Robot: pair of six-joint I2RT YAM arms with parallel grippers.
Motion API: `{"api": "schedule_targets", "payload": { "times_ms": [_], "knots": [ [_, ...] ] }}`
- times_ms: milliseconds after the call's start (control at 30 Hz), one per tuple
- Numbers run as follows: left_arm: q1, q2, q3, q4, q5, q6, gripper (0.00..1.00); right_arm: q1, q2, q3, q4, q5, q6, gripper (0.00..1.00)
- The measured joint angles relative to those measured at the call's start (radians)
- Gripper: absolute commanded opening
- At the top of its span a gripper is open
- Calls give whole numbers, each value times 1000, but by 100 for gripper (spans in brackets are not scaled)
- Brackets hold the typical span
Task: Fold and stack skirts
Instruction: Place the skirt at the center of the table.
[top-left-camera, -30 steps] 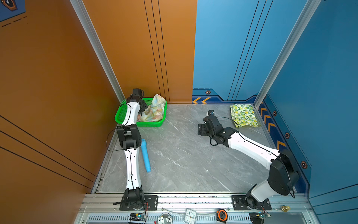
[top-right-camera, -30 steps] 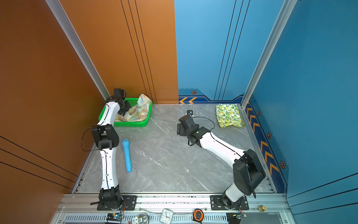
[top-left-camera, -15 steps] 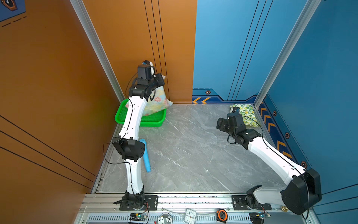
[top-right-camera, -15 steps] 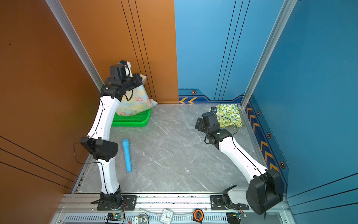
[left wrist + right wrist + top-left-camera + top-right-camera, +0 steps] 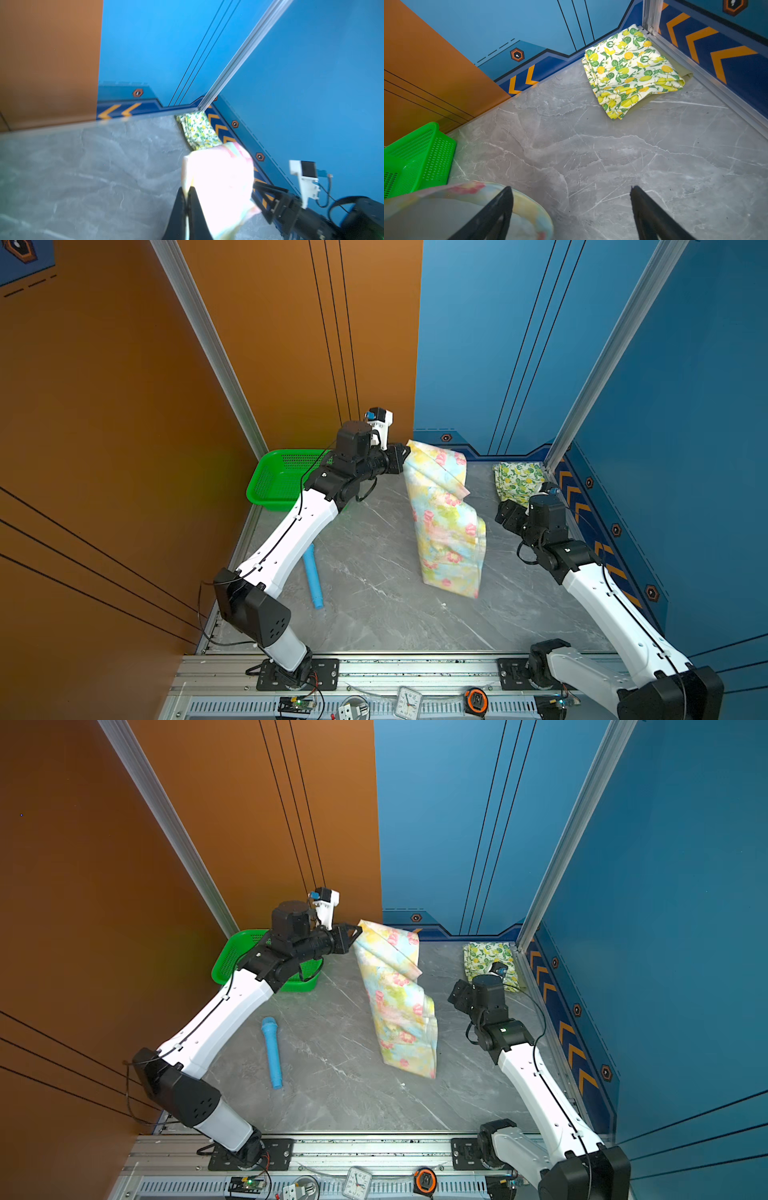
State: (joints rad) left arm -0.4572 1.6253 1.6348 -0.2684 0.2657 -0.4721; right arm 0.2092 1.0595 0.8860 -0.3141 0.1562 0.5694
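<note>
A: Where was the flowered skirt (image 5: pixel 446 526) found in both top views?

B: It was held by one upper corner in the left gripper (image 5: pixel 403 455), whose fingers were clenched on the cloth. The rest hung down, and its lower end was rested on the grey table (image 5: pixel 374 614), near the middle. It is judged that it was raised so that it could be opened and spread for folding.

A: And the right gripper (image 5: pixel 506 514)?

B: It was positioned just beside the hanging cloth, apart from it, with the fingers released and nothing grasped. Probably a free corner was to be taken. The lemon skirt (image 5: pixel 517 483) was laid folded in the far corner, presumably as the base of the stack. The green basket (image 5: pixel 274 477) and the blue toy (image 5: pixel 311 576) were left aside.

A: What was shown in the left wrist view?

B: The black fingers (image 5: pixel 177 212) were seen pressed together on an edge of the cloth, which was washed out to white.

A: And in the right wrist view?

B: The fingers (image 5: pixel 492 216) were spread wide, with only bare table between them. A curved edge of the flowered skirt was seen beside one finger; whether it was touched cannot be told. A plain pale edge was seen under the lemon skirt; what it was cannot be told.
</note>
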Motion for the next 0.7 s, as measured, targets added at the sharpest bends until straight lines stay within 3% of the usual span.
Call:
{"api": "schedule_targets", "payload": {
  "times_ms": [67, 100, 200, 467, 700],
  "knots": [
    [25, 27, -101, 19, -10, -18, 46, 0, 1, -17, 0, -19, 1, 89],
    [36, 58, -130, 13, -18, -27, 61, 1, 3, -24, -4, -26, 1, 89],
    [53, 149, -147, -15, -58, -36, 80, 12, 15, -35, -20, -42, 0, 89],
    [41, 163, -163, -100, -175, -40, 84, 147, 82, -50, -71, -48, -5, 89],
    [-69, 87, -208, -172, -276, 28, 83, 231, 246, -56, -74, -57, -3, 86]
  ]
}}
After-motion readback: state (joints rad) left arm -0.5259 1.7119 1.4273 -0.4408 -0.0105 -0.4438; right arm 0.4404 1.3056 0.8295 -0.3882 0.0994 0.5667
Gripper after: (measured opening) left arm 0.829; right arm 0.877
